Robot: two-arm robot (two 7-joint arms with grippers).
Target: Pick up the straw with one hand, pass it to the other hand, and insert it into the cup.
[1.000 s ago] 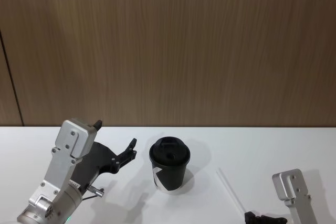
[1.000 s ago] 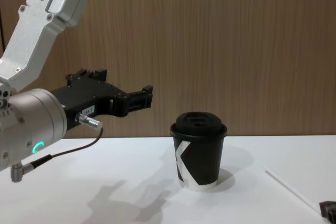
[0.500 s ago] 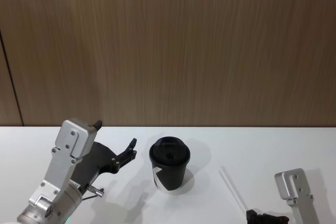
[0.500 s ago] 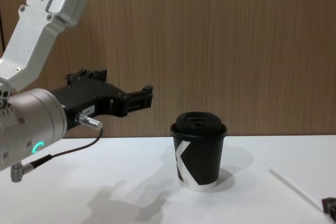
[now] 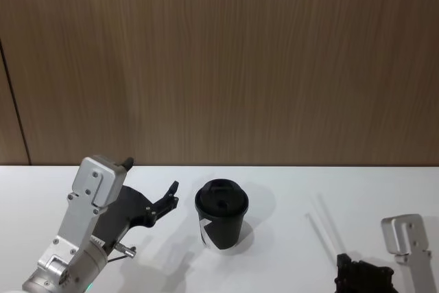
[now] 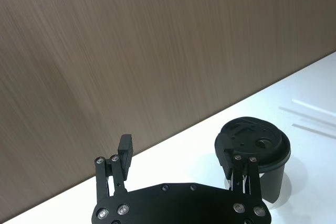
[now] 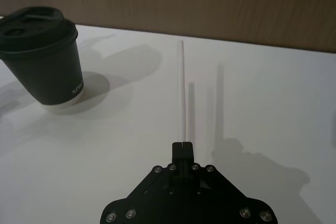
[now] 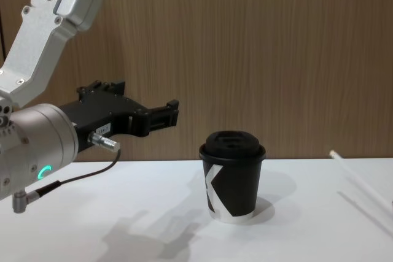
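Right end effector [image 7: 182,146] tight around straw [image 7: 181,87]

The cup [image 5: 221,224] stands alone on the surface [image 5: 288,190], with open air above it and bare surface all round. To its left the left tool [image 6: 178,153] hangs above the surface with its fingers spread, a gap between it and the cup. To the right, the straw [image 7: 182,87] juts forward and upward from the right tool [image 7: 184,148], pinched at its near end, well apart from the cup. The wall [image 5: 219,66] closes the far edge.
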